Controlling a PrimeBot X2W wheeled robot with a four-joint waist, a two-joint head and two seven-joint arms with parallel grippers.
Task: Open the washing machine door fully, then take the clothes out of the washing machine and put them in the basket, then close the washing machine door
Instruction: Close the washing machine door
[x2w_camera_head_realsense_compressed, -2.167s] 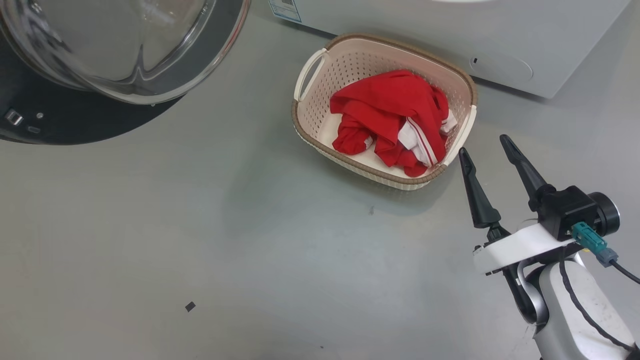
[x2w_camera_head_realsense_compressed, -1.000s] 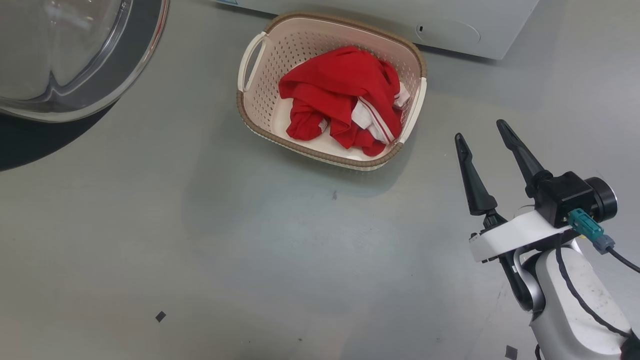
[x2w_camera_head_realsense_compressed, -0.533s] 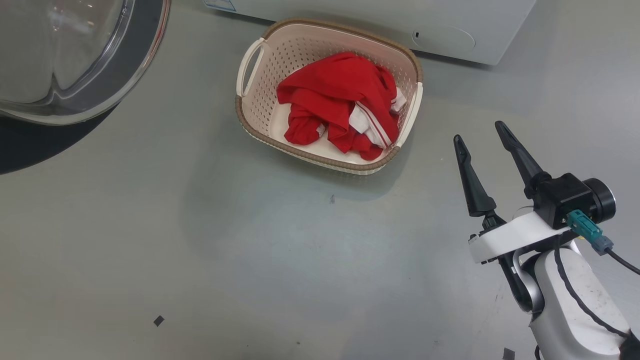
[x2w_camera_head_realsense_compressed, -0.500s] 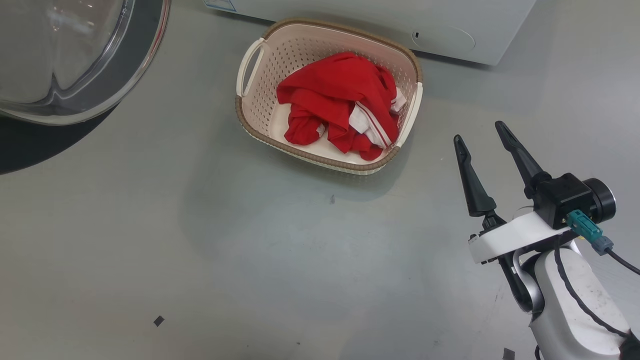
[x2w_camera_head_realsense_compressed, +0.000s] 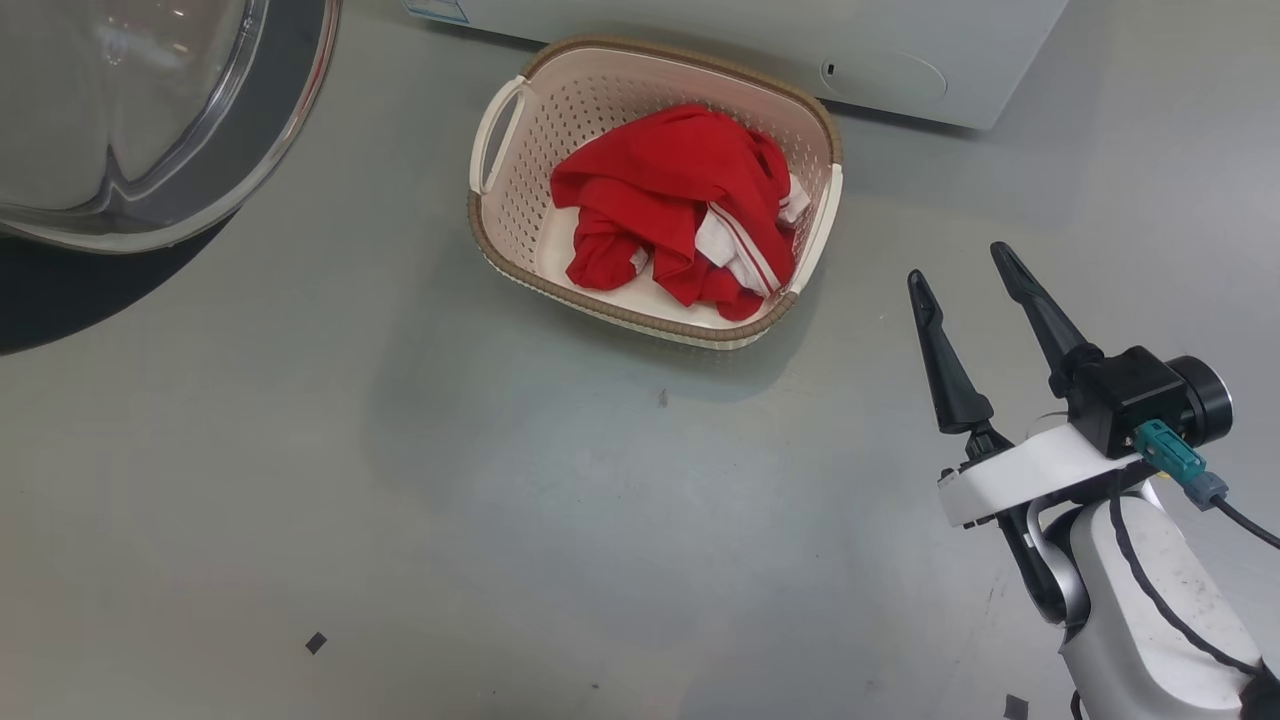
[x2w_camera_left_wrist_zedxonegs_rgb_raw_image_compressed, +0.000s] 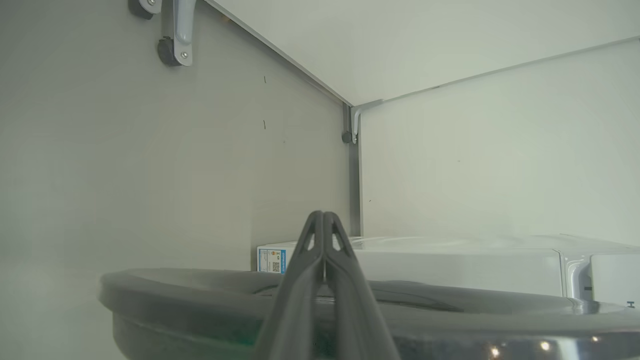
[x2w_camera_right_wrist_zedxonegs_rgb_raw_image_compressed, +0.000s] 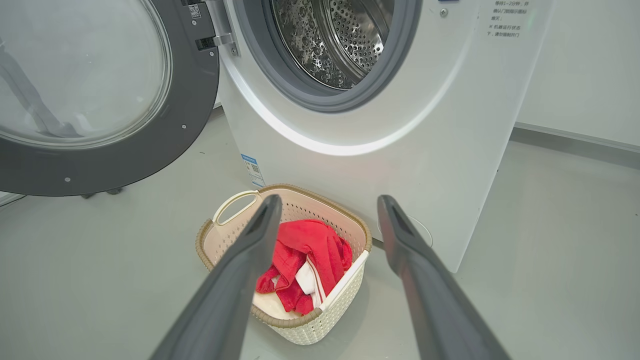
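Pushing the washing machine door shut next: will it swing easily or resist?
Likely rigid: the washing machine door should swing as one piece on its hinge. Probably heavy, given the thick glass. Its glossy ring looks slippery to push.

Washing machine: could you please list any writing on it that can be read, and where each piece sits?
Nothing reads clearly.
Blue sticker, low on the washing machine front: too small.
Grey Chinese lines, upper right of front: blurred.
Small label with a code, on the washing machine door by its hinge: too small.
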